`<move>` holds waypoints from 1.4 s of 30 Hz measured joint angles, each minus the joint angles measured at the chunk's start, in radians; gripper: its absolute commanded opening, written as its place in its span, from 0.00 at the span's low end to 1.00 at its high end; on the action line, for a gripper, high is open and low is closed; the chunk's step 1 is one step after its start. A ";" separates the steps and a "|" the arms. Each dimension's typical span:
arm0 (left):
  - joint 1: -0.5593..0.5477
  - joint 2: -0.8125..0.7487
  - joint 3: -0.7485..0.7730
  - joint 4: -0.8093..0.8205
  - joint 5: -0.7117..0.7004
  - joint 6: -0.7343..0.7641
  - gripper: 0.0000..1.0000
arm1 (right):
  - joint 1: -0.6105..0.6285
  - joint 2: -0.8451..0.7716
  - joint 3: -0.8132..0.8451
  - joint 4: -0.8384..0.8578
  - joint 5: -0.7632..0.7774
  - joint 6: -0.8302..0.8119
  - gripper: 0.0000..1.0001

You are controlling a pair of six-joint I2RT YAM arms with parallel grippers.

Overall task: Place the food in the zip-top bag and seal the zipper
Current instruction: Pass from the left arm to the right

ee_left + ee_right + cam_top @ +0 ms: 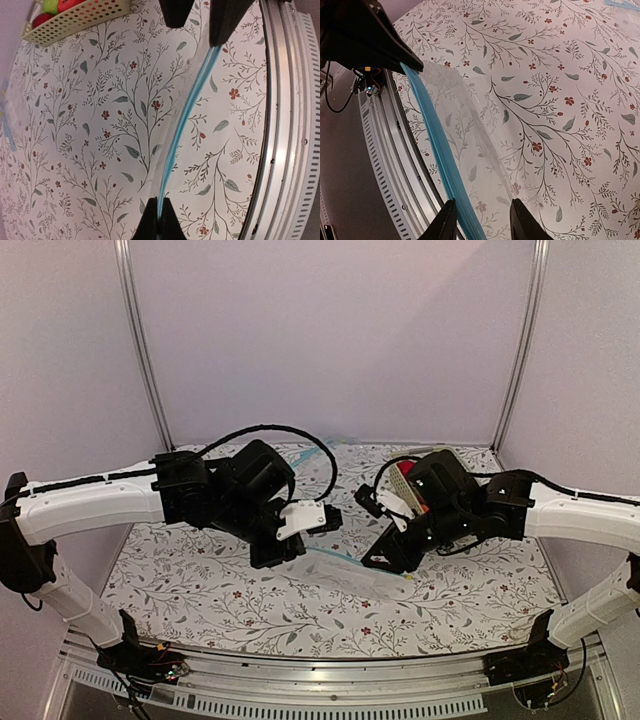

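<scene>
The clear zip-top bag [350,575] hangs stretched between my two grippers, just above the floral table. My left gripper [159,221] is shut on one end of the light blue zipper [185,115]. At the other end my right gripper [481,225] stands open, its fingers straddling the zipper [432,135], which runs close to the left finger. Only the table pattern shows through the bag [465,120]. Red toy food [42,20] lies in a cream perforated basket [85,17] at the back right, partly hidden behind the right arm in the top view.
A green piece [50,6] lies in the basket too. A metal rail [285,125] runs along the table's near edge, close below the bag. Another light blue strip [7,130] lies at the far side of the table. Purple walls enclose the table.
</scene>
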 measured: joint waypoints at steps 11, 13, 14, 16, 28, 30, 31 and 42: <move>0.000 0.000 0.000 -0.003 0.000 0.002 0.00 | 0.000 0.011 -0.003 0.000 0.001 -0.006 0.32; 0.000 0.000 0.000 -0.004 0.000 0.004 0.00 | 0.000 0.018 -0.003 0.000 0.003 -0.008 0.32; 0.000 0.000 0.000 -0.005 0.000 0.005 0.00 | 0.000 0.023 -0.003 0.000 0.004 -0.008 0.31; 0.000 0.000 0.000 -0.006 0.000 0.005 0.00 | 0.000 0.032 -0.003 0.000 0.005 -0.008 0.30; 0.000 0.001 0.001 -0.006 0.001 0.007 0.00 | 0.004 0.069 -0.003 0.034 -0.008 -0.011 0.02; 0.000 0.002 0.001 -0.006 0.001 0.007 0.00 | 0.006 0.079 -0.003 0.049 -0.014 -0.001 0.00; 0.000 0.003 0.001 -0.005 0.002 0.004 0.00 | 0.009 0.082 -0.003 0.058 -0.015 0.011 0.00; 0.008 -0.024 -0.075 0.143 -0.028 -0.146 1.00 | 0.010 0.083 -0.003 0.136 0.085 0.158 0.00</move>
